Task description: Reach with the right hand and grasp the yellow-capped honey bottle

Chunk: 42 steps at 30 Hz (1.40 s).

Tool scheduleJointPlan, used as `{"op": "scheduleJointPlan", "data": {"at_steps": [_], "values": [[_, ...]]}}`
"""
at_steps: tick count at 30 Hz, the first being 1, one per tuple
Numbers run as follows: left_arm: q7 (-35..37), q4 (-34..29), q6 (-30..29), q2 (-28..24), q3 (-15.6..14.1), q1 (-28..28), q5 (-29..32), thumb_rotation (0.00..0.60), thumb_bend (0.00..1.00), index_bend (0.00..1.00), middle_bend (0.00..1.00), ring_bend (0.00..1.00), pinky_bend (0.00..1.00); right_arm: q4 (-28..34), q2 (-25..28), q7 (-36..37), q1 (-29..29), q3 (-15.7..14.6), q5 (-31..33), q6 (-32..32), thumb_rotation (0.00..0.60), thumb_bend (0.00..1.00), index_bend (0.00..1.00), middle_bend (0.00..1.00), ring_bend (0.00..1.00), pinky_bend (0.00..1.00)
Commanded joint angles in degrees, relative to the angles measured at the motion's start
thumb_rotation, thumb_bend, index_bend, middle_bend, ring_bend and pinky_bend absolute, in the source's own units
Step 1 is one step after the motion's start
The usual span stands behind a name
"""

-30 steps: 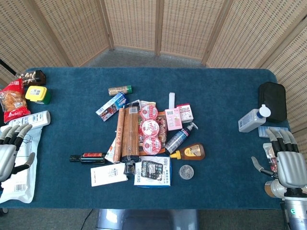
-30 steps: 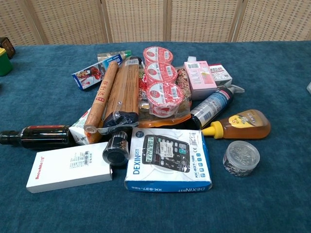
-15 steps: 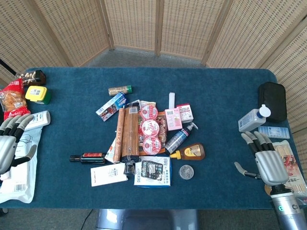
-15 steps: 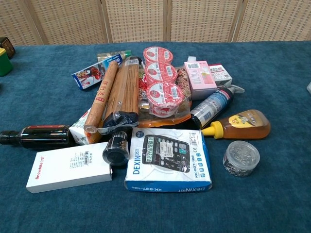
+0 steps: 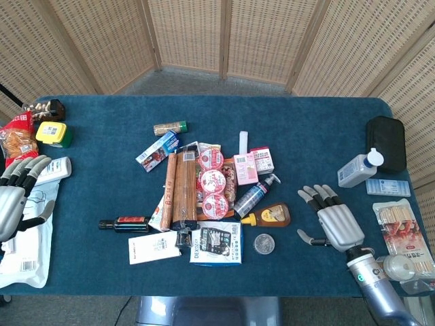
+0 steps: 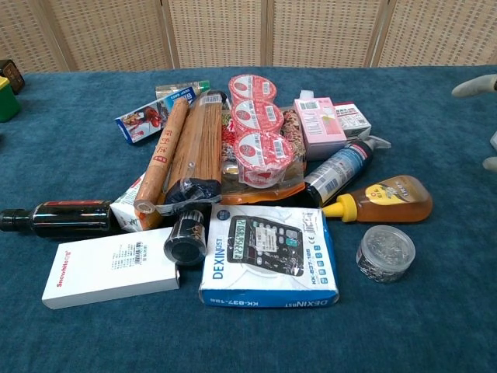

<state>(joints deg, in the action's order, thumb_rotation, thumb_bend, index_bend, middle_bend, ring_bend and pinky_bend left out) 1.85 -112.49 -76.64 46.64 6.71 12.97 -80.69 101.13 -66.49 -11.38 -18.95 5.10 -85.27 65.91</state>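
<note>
- Amber honey bottle (image 5: 269,216) lying on its side on the blue desk (image 5: 319,136), yellow cap pointing toward the calculator box (image 5: 216,243), at the right edge of the clutter.
- Just beside a spray bottle (image 5: 255,195) and near a round tin (image 5: 264,244); right flank bare, so reachable from that side.
- Right hand (image 5: 334,224) spread, empty, palm down, near the bottle but apart.
- Left hand (image 5: 15,197) spread, idle at the desk's left edge.

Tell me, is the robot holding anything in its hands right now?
No, nothing is held. The right hand is open above the cloth, apart from the honey bottle. The left hand is open too, at the table's edge.
</note>
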Motion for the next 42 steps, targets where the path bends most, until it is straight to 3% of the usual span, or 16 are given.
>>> {"op": "scheduleJointPlan", "data": {"at_steps": [1,22,29,42], "values": [[0.14,0.02,-0.04,-0.16,-0.11,-0.11,0.06,0.600,0.47,0.00,0.00,0.00,0.00,-0.67,-1.27,-0.96,-1.09,0.09,0.70,-1.04,0.369,0.34,0.00,0.08,0.00,0.00],[-0.63,-0.40,0.54,0.06,-0.07,0.70,0.08,0.600,0.46,0.00,0.00,0.00,0.00,-5.98,-8.85,-11.39,-5.07,-0.92,5.79,-4.79,0.371,0.35,0.00,0.00,0.00,0.00],[-0.55,-0.54,0.19,-0.14,-0.28,0.48,-0.22,0.600,0.46,0.00,0.00,0.00,0.00,-8.33,-11.16,-12.60,-6.34,-1.19,7.01,-6.14,0.406,0.36,0.00,0.00,0.00,0.00],[-0.07,0.00,-0.01,0.17,-0.29,0.54,-0.41,0.600,0.46,0.00,0.00,0.00,0.00,-10.73,-13.59,-14.22,-9.09,-1.33,9.95,-9.56,0.408,0.35,0.00,0.00,0.00,0.00]]}}
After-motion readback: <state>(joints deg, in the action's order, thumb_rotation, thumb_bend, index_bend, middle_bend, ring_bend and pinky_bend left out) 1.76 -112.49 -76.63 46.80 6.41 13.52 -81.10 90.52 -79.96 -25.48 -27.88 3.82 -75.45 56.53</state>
